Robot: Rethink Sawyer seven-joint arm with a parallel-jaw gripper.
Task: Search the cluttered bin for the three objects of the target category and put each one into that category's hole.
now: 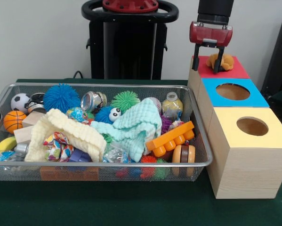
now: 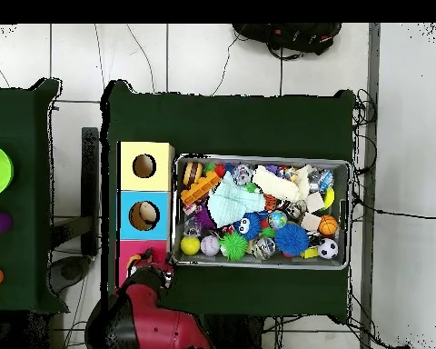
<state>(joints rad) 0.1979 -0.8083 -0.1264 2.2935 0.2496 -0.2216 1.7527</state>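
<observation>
My gripper (image 1: pixel 208 58) hangs over the red-topped box (image 1: pixel 235 72) at the far right, with its fingers spread apart and nothing held. A small tan-orange plush animal (image 1: pixel 227 61) lies on the red top, partly behind the right finger (image 1: pixel 220 61). The red top's hole is hidden under the plush and gripper. The wire mesh bin (image 1: pixel 84 165) lies left of the boxes, full of clutter. No other plush animal shows clearly in it. In the overhead view the arm (image 2: pixel 149 309) covers most of the red box (image 2: pixel 123 265), beside the bin (image 2: pixel 261 161).
The blue-topped box (image 1: pixel 253 100) and yellow-topped box (image 1: pixel 277 134) stand in a row in front of the red one, each with an open round hole. The bin holds spiky balls (image 1: pixel 60 96), knitted cloths (image 1: pixel 136 127), an orange brick (image 1: pixel 171 138) and small balls (image 1: pixel 13 120).
</observation>
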